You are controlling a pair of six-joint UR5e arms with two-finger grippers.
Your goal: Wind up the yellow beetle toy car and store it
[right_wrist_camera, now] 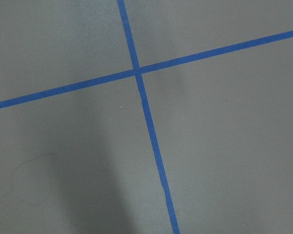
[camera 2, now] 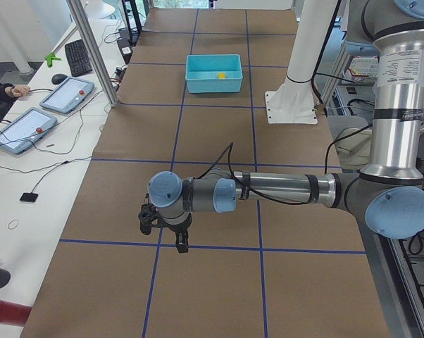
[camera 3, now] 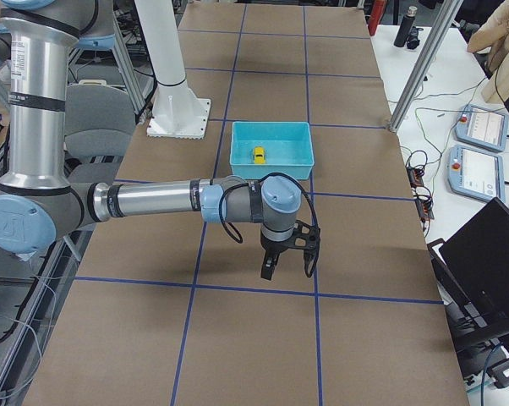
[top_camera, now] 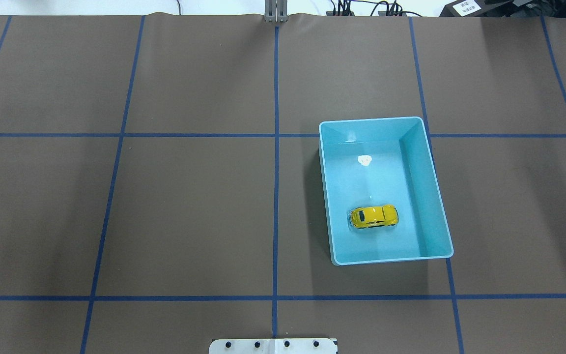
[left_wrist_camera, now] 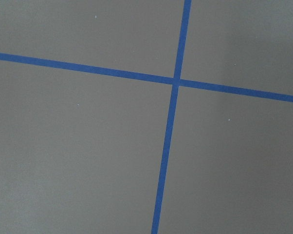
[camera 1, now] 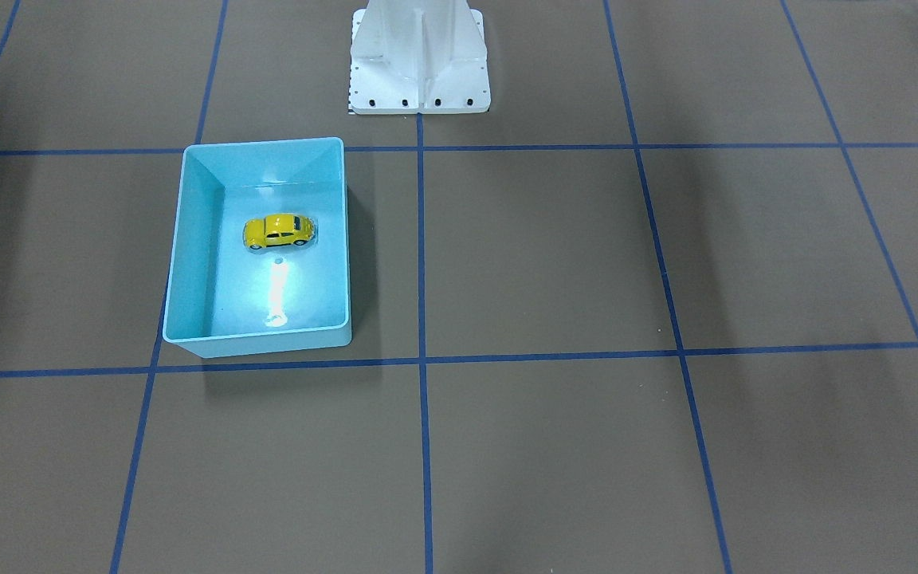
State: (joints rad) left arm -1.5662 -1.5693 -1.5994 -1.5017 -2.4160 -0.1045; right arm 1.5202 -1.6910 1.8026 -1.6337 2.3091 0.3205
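Left fingers (camera 2: 182, 243) and right fingers (camera 3: 268, 267) hang over bare tabletop (top_camera: 189, 221), and both are wide open; the yellow beetle toy car (top_camera: 374, 217) sits in the blue bin (top_camera: 413, 182), so I judge storing done and no further grasp needed.

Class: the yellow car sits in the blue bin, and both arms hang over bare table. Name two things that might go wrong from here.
1. The car stands on its wheels on the glossy floor of the bin. If its spring is wound, it may roll into a wall.
2. The right gripper hangs over the table on the bin's side. A careless sweep might knock the bin.
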